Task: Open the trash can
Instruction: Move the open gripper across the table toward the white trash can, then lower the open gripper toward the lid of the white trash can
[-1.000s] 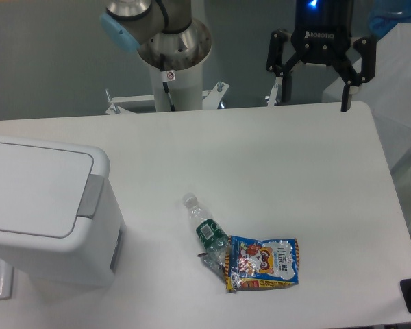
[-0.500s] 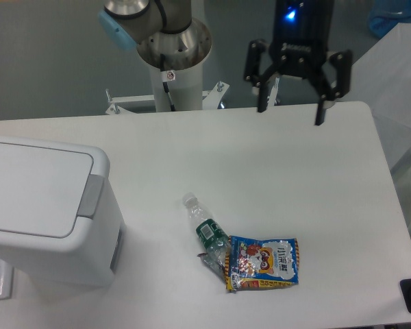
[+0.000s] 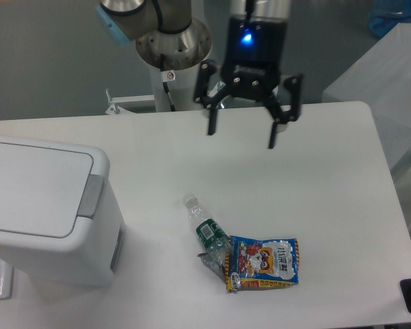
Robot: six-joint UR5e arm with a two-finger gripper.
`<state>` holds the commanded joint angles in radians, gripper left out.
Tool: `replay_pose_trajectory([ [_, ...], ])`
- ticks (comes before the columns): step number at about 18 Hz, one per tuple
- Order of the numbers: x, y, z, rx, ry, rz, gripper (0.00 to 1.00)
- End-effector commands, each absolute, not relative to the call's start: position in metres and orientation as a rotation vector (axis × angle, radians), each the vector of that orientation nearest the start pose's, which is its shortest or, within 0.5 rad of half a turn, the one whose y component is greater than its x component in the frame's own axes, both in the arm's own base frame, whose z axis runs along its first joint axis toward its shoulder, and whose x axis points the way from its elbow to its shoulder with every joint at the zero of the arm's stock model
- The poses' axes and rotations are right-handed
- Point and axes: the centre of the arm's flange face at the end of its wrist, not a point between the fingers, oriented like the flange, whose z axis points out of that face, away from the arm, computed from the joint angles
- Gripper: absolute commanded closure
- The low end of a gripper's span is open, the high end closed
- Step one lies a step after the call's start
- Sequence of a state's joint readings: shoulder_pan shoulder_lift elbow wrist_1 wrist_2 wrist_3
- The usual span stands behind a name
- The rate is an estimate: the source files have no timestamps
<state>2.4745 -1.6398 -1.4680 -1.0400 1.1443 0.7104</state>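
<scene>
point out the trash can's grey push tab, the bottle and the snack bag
grey push tab (image 3: 90,197), fixed camera, middle of the tab
bottle (image 3: 207,232), fixed camera, green label
snack bag (image 3: 264,263), fixed camera, centre of the printed front

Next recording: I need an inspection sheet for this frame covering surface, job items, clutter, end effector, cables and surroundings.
Surface: white table with rounded corners, no spills seen.
Job items: trash can at the left edge of the table, flat lid closed, grey push tab on its right side, untouched.
Clutter: crushed clear bottle with a green label, lying flat; its lower end touches a blue snack packet lying flat.
End effector: gripper open, empty, fingers pointing down above the far middle of the table, well away from the trash can.
Cables: nothing seen.
Surroundings: robot base pedestal behind the table; grey floor; a pale surface at far right; dark object at the bottom right corner, unclear.
</scene>
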Motion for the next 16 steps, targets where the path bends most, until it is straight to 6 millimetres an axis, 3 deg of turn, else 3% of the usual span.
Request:
replay_pose_trajectory([
  [4,-0.303,0.504,0.565,-2.458,-0.078,0.088,0.0],
  [7,-0.298,0.512,0.563,-2.447,-0.079,0.084,0.0],
  [11,-0.295,0.523,0.562,-2.395,-0.216,0.052,0.0],
  [16,-0.285,0.546,0.541,-2.408,-0.198,0.015,0.0],
])
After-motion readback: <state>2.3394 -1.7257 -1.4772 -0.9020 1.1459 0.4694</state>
